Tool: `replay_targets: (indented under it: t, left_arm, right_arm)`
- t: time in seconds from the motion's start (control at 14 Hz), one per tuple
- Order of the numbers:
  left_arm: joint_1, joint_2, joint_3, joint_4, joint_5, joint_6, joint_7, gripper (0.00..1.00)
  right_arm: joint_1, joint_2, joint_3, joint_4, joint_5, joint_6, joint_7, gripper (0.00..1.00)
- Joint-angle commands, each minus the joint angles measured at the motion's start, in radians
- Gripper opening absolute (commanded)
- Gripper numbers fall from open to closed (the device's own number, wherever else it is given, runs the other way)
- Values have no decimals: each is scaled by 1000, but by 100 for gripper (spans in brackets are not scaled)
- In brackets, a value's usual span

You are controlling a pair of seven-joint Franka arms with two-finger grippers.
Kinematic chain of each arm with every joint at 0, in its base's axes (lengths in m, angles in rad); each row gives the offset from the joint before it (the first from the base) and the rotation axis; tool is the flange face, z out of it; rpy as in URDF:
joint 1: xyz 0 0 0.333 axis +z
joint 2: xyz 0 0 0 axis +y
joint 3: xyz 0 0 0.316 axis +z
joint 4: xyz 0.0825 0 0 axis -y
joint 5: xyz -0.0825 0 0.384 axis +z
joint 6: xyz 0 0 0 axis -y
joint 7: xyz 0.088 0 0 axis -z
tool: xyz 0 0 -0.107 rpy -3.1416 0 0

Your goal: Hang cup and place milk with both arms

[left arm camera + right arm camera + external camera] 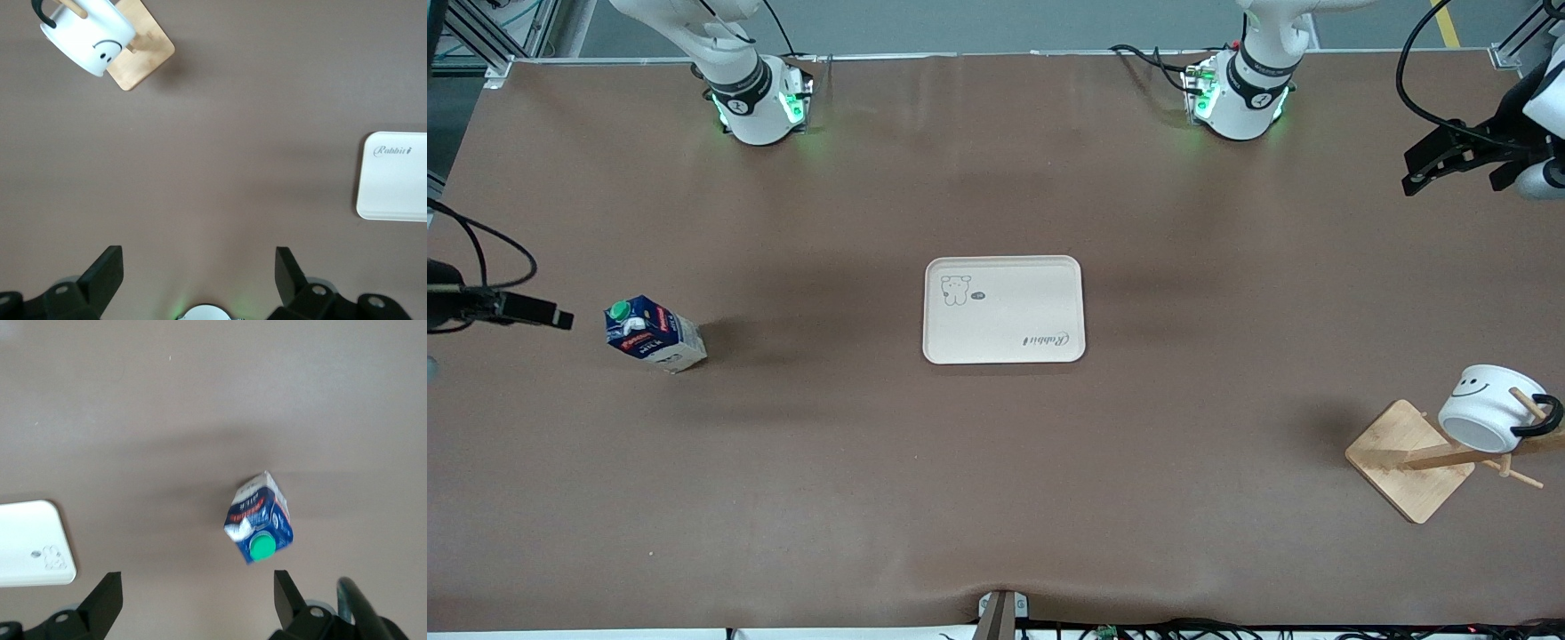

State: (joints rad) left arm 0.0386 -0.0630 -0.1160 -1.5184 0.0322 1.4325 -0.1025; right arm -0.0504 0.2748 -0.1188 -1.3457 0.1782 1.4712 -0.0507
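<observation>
**Milk still to place, cup on rack**

While the milk (655, 334) stands upright on the surface toward the right arm's end, well apart from the tray (1003, 309), the right gripper (197, 600) hovers just beside it, fingers spread and empty; this arm is plainly the nearer. The cup (1489, 409) hangs on the wooden rack (1423, 458). The left gripper (199, 273) waits, fingers released.

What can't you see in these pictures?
- Front view: the picture's edge cuts off the rack's top, so which peg holds the cup stays unclear.
- Front view: the right gripper and left gripper sit at the picture's edges, which cut off their arms.
- Milk label print: too small to read.
- Left wrist view: the edge cuts the tray.
</observation>
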Motion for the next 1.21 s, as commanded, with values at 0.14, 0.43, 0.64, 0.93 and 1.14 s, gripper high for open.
replay_targets:
  t: [0.14,0.43,0.64,0.93,1.14]
  left_arm:
    - [11,-18,-13,-11,21,32,-3,100]
    - [11,-18,-13,-12,20,32,-3,100]
    - [11,-18,-14,-14,20,31,-3,100]
    - [12,-21,-13,-16,18,26,1,100]
    - [12,-21,-13,-16,18,26,1,100]
  right_arm:
    - [-75,-308,144,-338,-116,118,61,100]
    - [-143,-356,220,-371,-137,121,60,100]
    - [-122,-329,220,-285,-196,109,17,100]
    - [-33,-310,107,-257,-195,78,-3,100]
    - [-28,-315,107,-254,-195,54,5,100]
